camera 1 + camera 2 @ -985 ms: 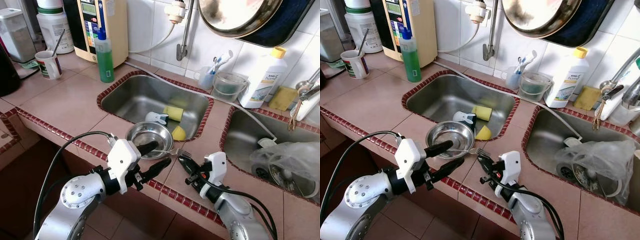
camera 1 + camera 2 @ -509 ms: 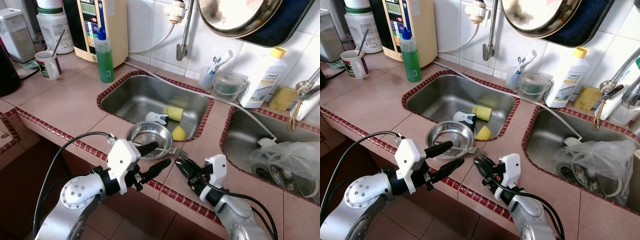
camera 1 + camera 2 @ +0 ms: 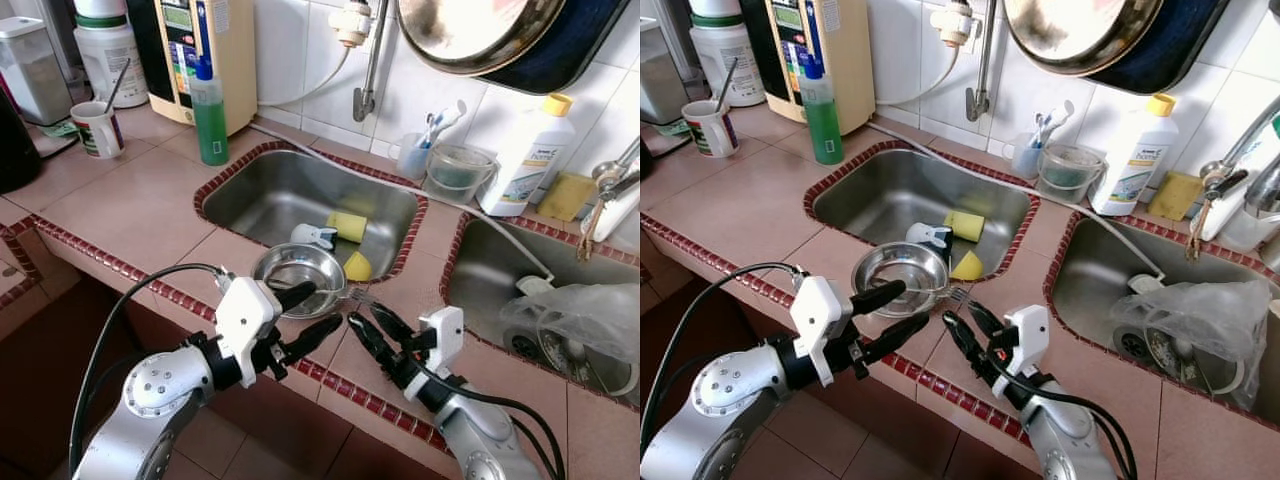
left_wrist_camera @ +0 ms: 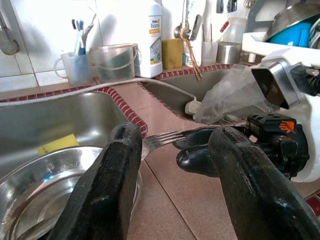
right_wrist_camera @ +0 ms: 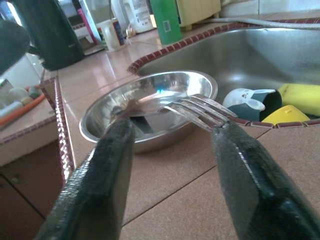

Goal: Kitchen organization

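Head views: the right gripper (image 3: 362,319) was closed at the fork's tines a moment ago and is now open, fingers spread, so it has likely just let go of the fork. The fork is resting on the steel bowl (image 3: 298,278) rim, tines over the counter (image 3: 130,205).

Left wrist view: the left gripper (image 4: 170,165), fingers spread and holding nothing, is hovering beside the bowl.

Right wrist view: the tines are lying between the right fingers, untouched.

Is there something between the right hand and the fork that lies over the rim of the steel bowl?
Nothing visible stands in the way. The right hand is open on the counter, and its wrist view looks straight at the tines of the fork, which stick out past the rim of the bowl.
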